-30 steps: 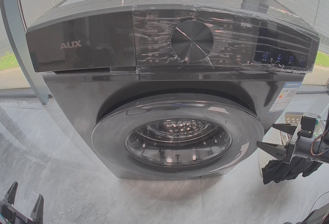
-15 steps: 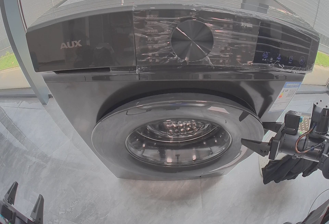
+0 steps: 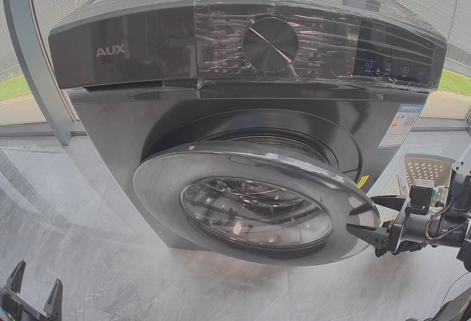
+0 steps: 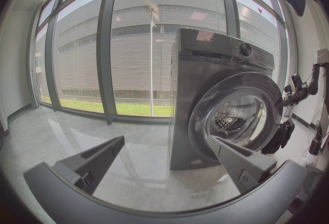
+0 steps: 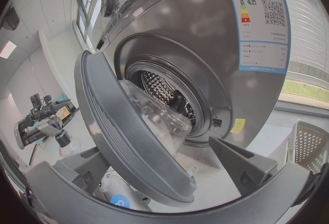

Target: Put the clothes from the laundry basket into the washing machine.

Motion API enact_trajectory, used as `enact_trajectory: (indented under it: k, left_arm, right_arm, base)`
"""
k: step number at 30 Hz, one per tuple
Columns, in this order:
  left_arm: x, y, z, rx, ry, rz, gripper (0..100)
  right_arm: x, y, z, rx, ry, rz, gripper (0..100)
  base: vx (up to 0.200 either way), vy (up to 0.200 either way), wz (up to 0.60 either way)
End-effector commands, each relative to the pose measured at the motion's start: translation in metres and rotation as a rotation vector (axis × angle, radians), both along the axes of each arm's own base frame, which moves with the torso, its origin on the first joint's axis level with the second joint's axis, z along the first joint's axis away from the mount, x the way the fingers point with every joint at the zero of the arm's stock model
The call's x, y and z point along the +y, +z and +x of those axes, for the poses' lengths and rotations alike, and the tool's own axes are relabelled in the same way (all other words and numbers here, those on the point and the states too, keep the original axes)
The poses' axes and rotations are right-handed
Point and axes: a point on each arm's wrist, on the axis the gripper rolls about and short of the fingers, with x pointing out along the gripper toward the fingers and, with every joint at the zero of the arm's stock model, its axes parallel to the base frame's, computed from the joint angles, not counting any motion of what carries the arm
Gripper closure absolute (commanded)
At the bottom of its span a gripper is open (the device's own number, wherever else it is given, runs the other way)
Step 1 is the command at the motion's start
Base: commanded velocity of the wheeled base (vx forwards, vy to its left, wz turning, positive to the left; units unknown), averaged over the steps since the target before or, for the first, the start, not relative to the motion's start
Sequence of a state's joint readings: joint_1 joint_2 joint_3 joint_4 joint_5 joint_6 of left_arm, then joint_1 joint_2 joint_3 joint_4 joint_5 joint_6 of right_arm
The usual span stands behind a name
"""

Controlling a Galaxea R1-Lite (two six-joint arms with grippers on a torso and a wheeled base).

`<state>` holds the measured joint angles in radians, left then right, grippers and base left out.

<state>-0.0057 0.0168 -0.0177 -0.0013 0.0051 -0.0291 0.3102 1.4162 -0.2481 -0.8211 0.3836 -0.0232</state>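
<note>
Front-loading washing machine (image 3: 147, 121) stands on grey tiled floor (image 3: 98, 248), before tall windows. Its round door (image 3: 162, 189) is partly open, hinged on the robot's left and swung out at the right side; the steel drum (image 5: 161, 89) shows through the gap.

Right gripper (image 3: 359, 213) sits at the door's free right edge. Jaws spread wide and straddle the rim, one finger in front of the door and one behind. Nothing is clamped; contact with the rim cannot be told.

Left gripper (image 3: 39, 274) is low at the robot's left, well apart from the machine, fingers wide apart and empty.

White perforated laundry basket (image 3: 429, 170) stands on the floor just right of the machine, behind the right arm. Dark clothes (image 4: 281, 134) hang over its near side, below the right gripper.
</note>
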Motion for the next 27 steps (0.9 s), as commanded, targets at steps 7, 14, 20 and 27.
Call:
enact_trajectory:
  k: [7, 14, 20, 27]
  left_arm:
    - [0.000, -0.005, 0.000, 0.001, -0.001, -0.002, 0]
    - [0.000, -0.005, 0.000, 0.001, -0.001, 0.000, 0]
    - [0.000, -0.005, 0.000, 0.001, -0.001, -0.002, 0]
    - [0.000, -0.005, 0.000, 0.001, -0.001, 0.000, 0]
  right_arm:
    - [0.010, 0.008, 0.007, -0.027, 0.032, 0.014, 0]
    - [0.016, 0.004, 0.002, -0.009, 0.047, 0.002, 0]
    - [0.016, -0.003, -0.009, 0.013, 0.069, -0.008, 0]
    - [0.016, -0.003, -0.009, 0.009, 0.069, -0.006, 0]
  base:
    - [0.000, 0.000, 0.00]
    - [-0.143, 0.000, 0.00]
    - [-0.033, 0.000, 0.00]
    - [0.000, 0.000, 0.00]
